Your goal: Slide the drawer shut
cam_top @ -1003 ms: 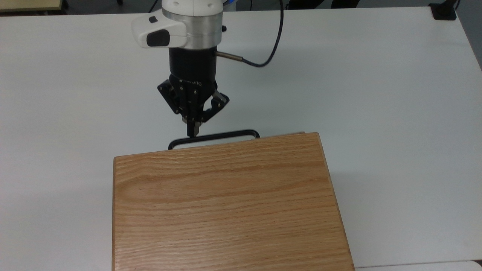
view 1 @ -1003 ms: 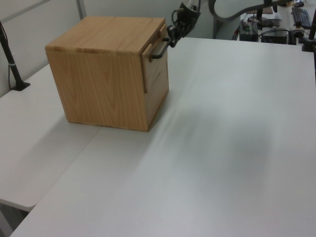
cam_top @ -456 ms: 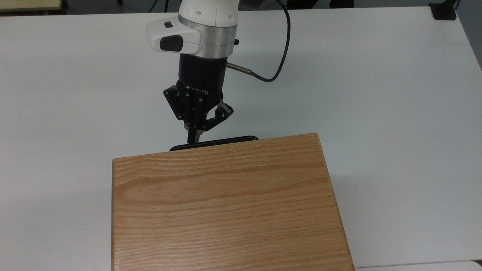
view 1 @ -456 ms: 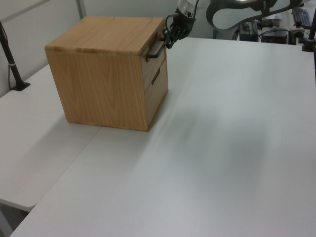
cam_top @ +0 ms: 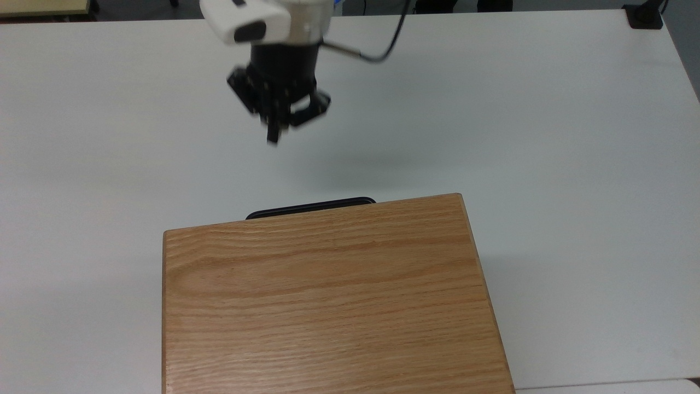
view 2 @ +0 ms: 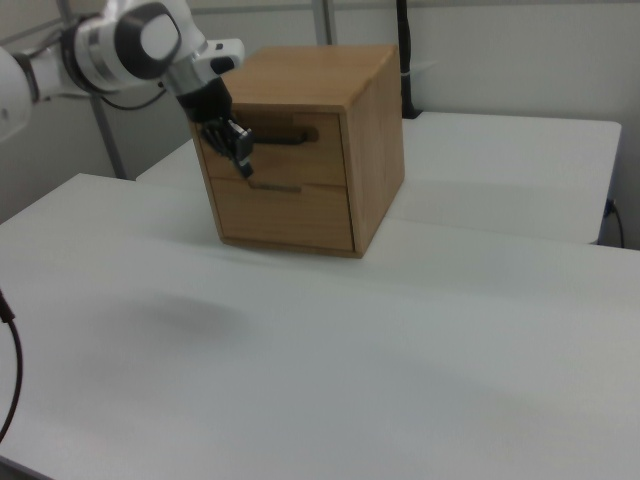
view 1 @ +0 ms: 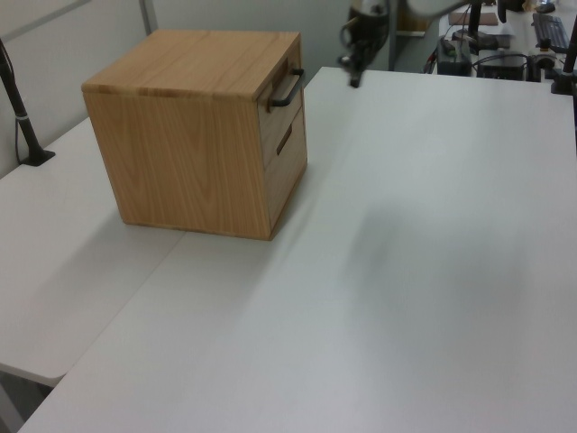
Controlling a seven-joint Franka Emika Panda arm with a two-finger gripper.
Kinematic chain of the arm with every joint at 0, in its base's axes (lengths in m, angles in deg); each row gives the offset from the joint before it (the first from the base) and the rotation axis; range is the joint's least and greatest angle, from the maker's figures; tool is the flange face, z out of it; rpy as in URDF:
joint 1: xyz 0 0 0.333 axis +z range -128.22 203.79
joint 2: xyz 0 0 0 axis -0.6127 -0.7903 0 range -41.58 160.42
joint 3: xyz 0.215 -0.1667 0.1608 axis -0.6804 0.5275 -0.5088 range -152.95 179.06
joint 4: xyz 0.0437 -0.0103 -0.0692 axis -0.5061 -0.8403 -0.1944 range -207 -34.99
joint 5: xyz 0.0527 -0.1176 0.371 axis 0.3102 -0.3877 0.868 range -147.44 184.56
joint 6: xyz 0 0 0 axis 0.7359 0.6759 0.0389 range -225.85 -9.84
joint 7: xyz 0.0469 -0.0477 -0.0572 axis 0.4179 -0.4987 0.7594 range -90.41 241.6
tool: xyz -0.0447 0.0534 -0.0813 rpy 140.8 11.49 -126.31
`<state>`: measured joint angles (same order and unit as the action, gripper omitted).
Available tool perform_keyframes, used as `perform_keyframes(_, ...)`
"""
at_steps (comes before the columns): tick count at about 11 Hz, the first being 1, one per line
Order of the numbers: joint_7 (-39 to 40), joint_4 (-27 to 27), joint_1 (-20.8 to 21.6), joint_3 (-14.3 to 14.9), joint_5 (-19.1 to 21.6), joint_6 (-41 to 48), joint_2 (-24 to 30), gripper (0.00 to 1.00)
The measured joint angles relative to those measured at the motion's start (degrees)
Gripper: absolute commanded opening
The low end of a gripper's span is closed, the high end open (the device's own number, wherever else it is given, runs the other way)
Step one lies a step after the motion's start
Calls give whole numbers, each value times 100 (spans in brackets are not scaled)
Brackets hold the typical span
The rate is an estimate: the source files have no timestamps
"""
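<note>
The drawer [view 2: 305, 160] is the upper one in the oak cabinet [cam_top: 328, 295]; its front sits flush with the cabinet face. Its black bar handle [cam_top: 310, 207] sticks out past the cabinet's top edge in the top view and also shows in the left view [view 1: 287, 88]. My gripper [cam_top: 272, 137] hangs shut with nothing in it, well clear of the handle and above the white table [cam_top: 547, 137]. In the left view the gripper [view 1: 352, 77] is to the right of the cabinet. In the right view the gripper [view 2: 245, 165] overlaps the drawer front's left part.
A second drawer front [view 2: 285, 212] lies below the first. A black cable [cam_top: 383, 52] trails from the wrist. A black post [view 1: 20, 104] stands at the left view's left edge. Desks with equipment [view 1: 505, 36] stand behind the table.
The drawer slid in until its front went flush with the cabinet. The gripper then pulled back from the handle, away across the table.
</note>
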<state>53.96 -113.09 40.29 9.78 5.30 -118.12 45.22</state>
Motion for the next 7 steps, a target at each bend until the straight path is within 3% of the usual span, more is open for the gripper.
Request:
perform_keyframes(3,489,-91,-264,-3,789,1410,666,0)
perform_keyframes(7,715,-867,-153,320,1530,1636,1489,3)
